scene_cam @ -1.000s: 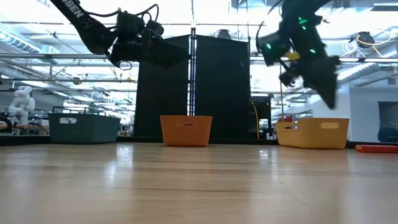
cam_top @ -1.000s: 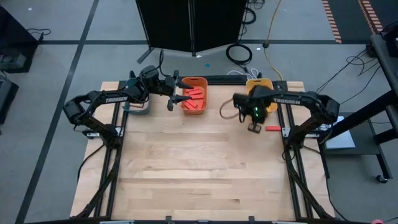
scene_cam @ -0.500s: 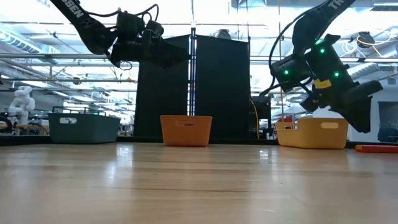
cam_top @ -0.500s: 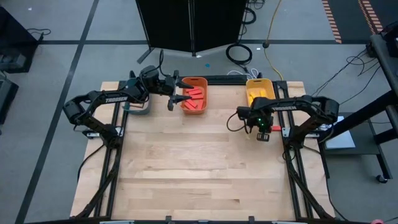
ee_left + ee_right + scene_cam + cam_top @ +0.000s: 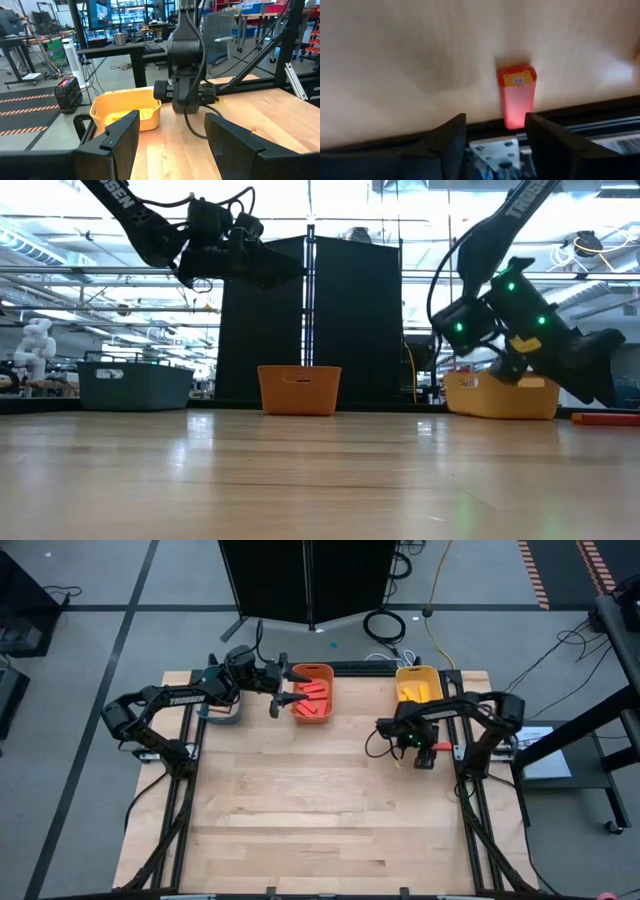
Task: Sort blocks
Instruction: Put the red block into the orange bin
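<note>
While my right gripper (image 5: 495, 131) hangs low at the table's (image 5: 320, 810) right edge, its fingers stand apart and empty, aimed at a red block (image 5: 516, 97) lying flat near the rim. My left gripper (image 5: 281, 698) waits half-open, holding nothing, beside the orange bin (image 5: 312, 670) containing red blocks (image 5: 311, 700).

- The worktop (image 5: 320, 810) is pale blond wood in long planks.
- The block (image 5: 517, 97) lying at the worktop's edge is red, with a small yellow face patch at one end.
- The middle bin (image 5: 311, 700) is orange and holds red blocks (image 5: 311, 693).
- The bin (image 5: 417, 685) beside the right arm is yellow; yellow pieces lie in it.
- The bin (image 5: 134, 385) under the left arm is teal.
- Both arms are black; the right one shows green lights (image 5: 462, 325).
</note>
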